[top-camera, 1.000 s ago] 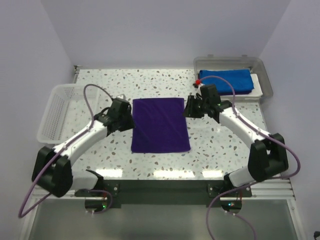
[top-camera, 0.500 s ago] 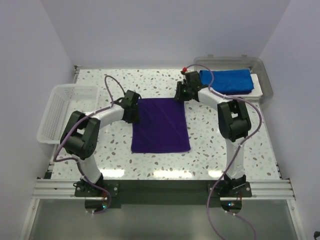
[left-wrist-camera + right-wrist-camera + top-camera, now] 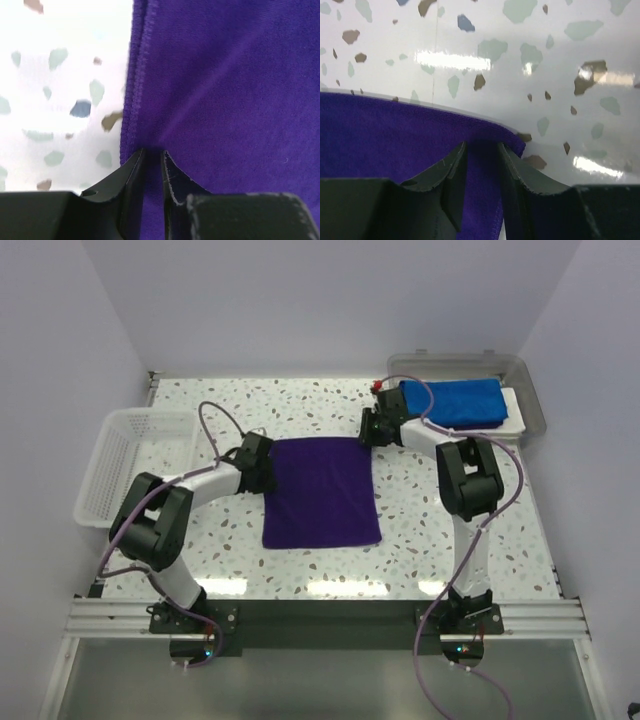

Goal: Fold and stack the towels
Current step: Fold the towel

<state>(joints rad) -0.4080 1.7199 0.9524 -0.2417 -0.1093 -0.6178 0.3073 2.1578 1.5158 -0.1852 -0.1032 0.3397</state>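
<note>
Purple towel: lying flat at the middle of the speckled table, long axis running from the near edge toward the far wall.
Left gripper: resting at the towel's left hem, fingers nearly together on the cloth.
Right gripper: open at the far-right corner, cloth showing between its fingers.
Blue towel: sitting folded in the clear tray, far right.
White basket: standing at the left edge.

wrist cams: purple towel cut by edges | top cam: L pincer, R pincer too small, jaws unreadable
</note>
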